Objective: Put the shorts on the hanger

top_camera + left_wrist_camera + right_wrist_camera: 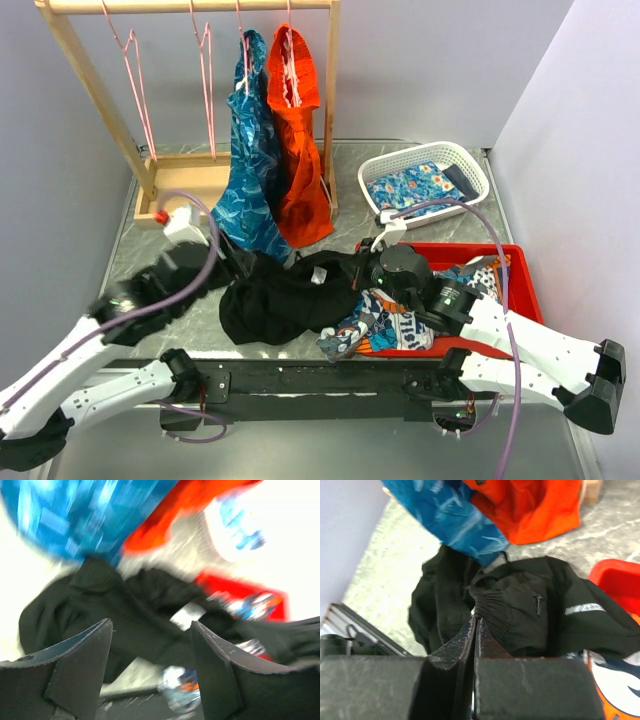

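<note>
The black shorts [290, 295] lie crumpled on the table in front of the rack; in the right wrist view the shorts [520, 610] show an elastic waistband and a zip pocket. My right gripper [476, 617] is shut, its tips pinching the waistband edge, at the heap's right side [365, 272]. At the heap's left end my left gripper [228, 265] is open. The left wrist view is blurred, with that gripper [150, 630] holding nothing and the shorts [125, 610] just beyond it. An empty pink hanger [135, 80] hangs at the rack's left, another [207, 80] beside it.
The wooden rack [90, 90] stands at the back left, with a blue patterned garment [250, 170] and an orange-red one [300, 170] hanging on it. A white basket [470, 165] holds floral cloth. A red bin [515, 270] with patterned clothes [385, 330] sits at the right.
</note>
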You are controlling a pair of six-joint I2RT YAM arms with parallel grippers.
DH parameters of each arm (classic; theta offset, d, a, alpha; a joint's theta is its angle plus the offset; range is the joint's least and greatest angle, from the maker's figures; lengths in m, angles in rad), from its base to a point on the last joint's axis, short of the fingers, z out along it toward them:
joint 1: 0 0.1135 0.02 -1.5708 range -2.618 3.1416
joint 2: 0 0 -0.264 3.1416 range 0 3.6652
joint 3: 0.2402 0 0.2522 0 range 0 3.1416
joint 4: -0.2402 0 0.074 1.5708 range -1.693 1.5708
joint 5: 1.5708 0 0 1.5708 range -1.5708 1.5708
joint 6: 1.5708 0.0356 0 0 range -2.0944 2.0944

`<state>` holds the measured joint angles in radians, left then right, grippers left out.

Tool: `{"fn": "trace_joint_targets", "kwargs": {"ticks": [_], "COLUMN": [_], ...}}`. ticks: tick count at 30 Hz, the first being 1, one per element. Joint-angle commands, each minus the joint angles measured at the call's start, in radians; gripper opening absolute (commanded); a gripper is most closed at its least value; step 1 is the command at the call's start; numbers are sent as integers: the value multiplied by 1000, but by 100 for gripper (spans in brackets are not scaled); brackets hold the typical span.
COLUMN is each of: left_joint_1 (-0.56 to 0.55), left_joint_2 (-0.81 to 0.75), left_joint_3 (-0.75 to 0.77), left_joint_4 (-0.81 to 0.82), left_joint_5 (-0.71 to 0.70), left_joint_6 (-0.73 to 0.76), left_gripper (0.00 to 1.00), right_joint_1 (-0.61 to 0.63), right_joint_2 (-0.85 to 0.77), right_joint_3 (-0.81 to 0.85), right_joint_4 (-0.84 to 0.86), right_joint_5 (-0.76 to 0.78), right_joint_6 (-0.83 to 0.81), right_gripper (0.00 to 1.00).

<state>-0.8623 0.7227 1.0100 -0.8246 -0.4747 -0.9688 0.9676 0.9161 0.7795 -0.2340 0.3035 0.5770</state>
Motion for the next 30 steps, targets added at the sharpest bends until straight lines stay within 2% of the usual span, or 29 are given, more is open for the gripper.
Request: {"fn": "trace_joint_targets", "kwargs": {"ticks": [1, 2, 3, 7, 8, 11, 13, 16, 17, 21, 30], "left_joint_1": [5, 5, 5, 12, 22, 109, 207, 305, 331, 436, 519], "left_joint_2": [70, 93, 121, 285, 312, 440, 530, 599, 618, 736, 871], "left_joint_3": [280, 382, 433, 709, 745, 886, 967, 977, 987, 1033, 1061], "left_joint_4": [22, 16, 7, 25, 41, 49, 41, 96, 113, 127, 134], "left_joint_5": [-142, -171, -235, -378, -380, -340, -270, -191, -127, -25, -5], "left_joint_6": [108, 157, 183, 329, 403, 499, 530, 585, 602, 634, 657], "left_gripper": [69, 70, 75, 79, 80, 80, 80, 79, 77, 72, 62], "right_joint_1": [-6, -6, -6, -6, -6, -6, -6, -6, -6, -4, -4], "right_joint_2": [-14, -14, -13, 13, 18, 39, 50, 66, 70, 79, 35], "right_joint_3": [27, 26, 26, 29, 33, 47, 49, 52, 59, 70, 44], "right_joint_4": [84, 82, 81, 79, 75, 64, 64, 65, 61, 30, 18], "right_joint_5": [-12, -14, -17, -44, -53, -75, -87, -104, -107, -112, -112], "right_joint_6": [38, 38, 37, 38, 37, 30, 29, 29, 29, 26, 37], "right_gripper": [0, 0, 0, 0, 0, 0, 0, 0, 0, 0, 0]}}
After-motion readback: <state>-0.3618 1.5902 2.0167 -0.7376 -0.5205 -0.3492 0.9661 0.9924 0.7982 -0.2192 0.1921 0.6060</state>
